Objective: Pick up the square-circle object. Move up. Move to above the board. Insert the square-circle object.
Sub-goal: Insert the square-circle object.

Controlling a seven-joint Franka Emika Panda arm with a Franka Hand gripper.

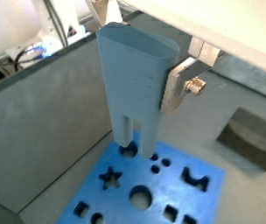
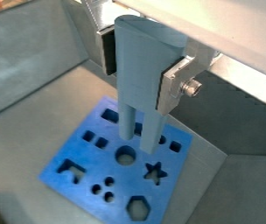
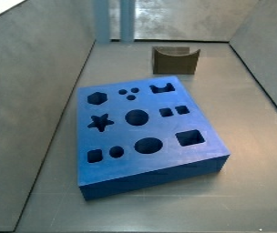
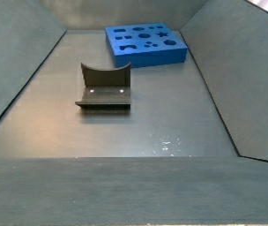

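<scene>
On the grey floor of the walled bin (image 3: pixel 44 109) lies one blue board (image 3: pixel 148 159), thick and rectangular, its top face cut with a star, a hexagon, circles, squares and a cluster of small dots. Both side views show it whole, and in one side view it sits at the far end of the bin, with the dark fixture close by it. One dark fixture (image 4: pixel 103 86) stands on the floor, an L-shaped bracket on a base plate with a curved notch in its upright; in a side view it is behind the board, near the back wall. I carry one slab (image 1: pixel 133 74), tall, slim and grey-blue, hanging upright with its two prongs pointing down. In both wrist views the prongs are over the board's top face near one edge; whether their tips have reached the holes I cannot tell. My gripper (image 2: pixel 142 61) is above the board, closed on the upper part of the slab: one silver finger (image 2: pixel 177 80) presses flat against its side, and the opposite one shows behind the slab in a wrist view. Neither side view shows me or the slab clearly.
</scene>
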